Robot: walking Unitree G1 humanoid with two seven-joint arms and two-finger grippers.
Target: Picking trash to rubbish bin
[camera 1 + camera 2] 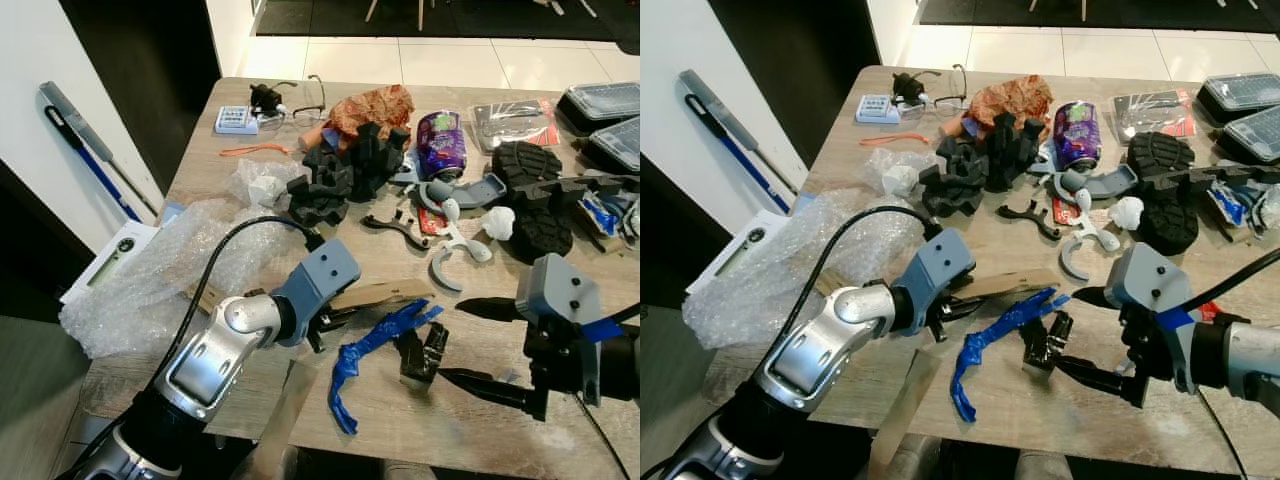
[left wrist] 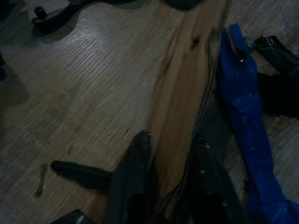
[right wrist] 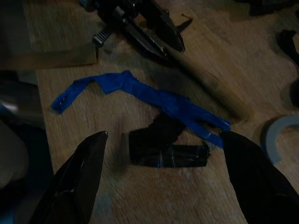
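Note:
My left gripper [image 1: 335, 318] is shut on one end of a brown cardboard strip [image 1: 385, 293] that lies on the wooden table [image 1: 205, 150]; its fingers [image 2: 131, 182] pinch the strip [image 2: 182, 116] from both sides. A twisted blue strip [image 1: 375, 345] lies just right of the cardboard. Beside it sits a crumpled black piece [image 1: 420, 355]. My right gripper [image 1: 470, 345] is open near the table's front right, its fingertips pointing left on either side of the black piece [image 3: 168, 147], apart from it. The blue strip [image 3: 154, 95] lies just beyond.
Bubble wrap [image 1: 150, 270] covers the table's left side. Black foam pieces [image 1: 345, 170], a purple can [image 1: 440, 140], crumpled brown paper [image 1: 375, 105], grey plastic parts [image 1: 455, 245] and a black shoe sole [image 1: 535, 190] crowd the middle and back. Plastic containers [image 1: 605, 100] stand far right.

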